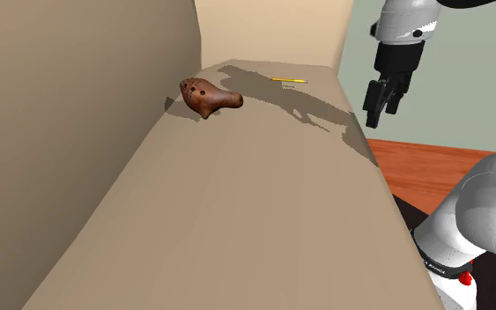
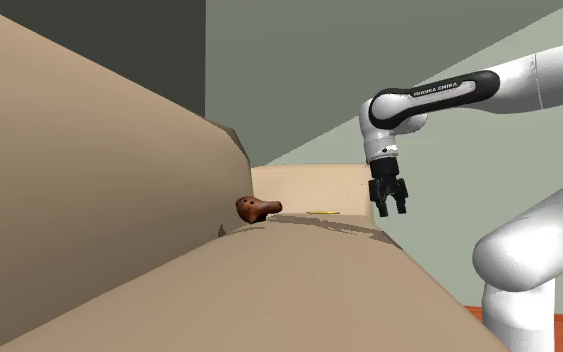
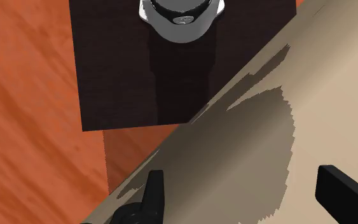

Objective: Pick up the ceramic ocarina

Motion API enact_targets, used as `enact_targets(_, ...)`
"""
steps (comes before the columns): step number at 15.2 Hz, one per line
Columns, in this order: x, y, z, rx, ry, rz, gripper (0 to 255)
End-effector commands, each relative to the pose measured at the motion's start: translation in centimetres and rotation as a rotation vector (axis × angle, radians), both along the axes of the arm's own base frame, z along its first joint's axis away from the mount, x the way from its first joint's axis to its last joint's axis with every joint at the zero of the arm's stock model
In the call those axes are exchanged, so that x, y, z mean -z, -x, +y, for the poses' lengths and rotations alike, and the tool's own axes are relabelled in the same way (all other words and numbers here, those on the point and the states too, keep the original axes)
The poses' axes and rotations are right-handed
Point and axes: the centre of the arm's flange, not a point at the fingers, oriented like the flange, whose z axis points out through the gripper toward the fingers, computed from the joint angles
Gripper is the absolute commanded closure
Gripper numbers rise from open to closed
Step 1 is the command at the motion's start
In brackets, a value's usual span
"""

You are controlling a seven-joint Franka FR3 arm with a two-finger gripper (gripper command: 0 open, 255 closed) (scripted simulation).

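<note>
Open wide, the end effector holds nothing: in the wrist view its two black fingers stand far apart, and between them is only the beige surface with a shadow on it. It hangs in the air with the fingers pointing down, just at the long edge of the worktop that is nearest to the stand, and toward the far end of that edge. The ocarina lies on the worktop near the far corner on the opposite side, close beside the tall beige wall panel that runs along that long edge. It is reddish brown and shiny, with small dark holes on its upper side, and its narrow end points toward the shoulder view's right. It is well apart from the end effector, across the width of the worktop. A thin yellow pencil lies flat close to the far edge, between the ocarina and the end effector. The shadow of the arm falls over the worktop near these things. Beside the stand, the floor is orange-brown wood.
</note>
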Motion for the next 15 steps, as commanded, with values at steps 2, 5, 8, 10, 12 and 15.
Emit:
enact_targets(2,-0.1,-1.1,0.6,-0.014,-0.001,-0.005,0)
enact_targets(5,-0.5,-4.3,2.6,-0.054,-0.004,-0.021,0)
enact_targets(8,-0.9,-7.4,4.8,-0.095,-0.008,-0.037,0)
enact_targets(10,-1.2,-9.4,6.3,-0.122,-0.01,-0.047,0)
enact_targets(12,-1.6,-11.3,7.8,-0.15,-0.012,-0.058,0)
enact_targets(15,-2.1,-14.2,10.2,-0.19,-0.015,-0.074,0)
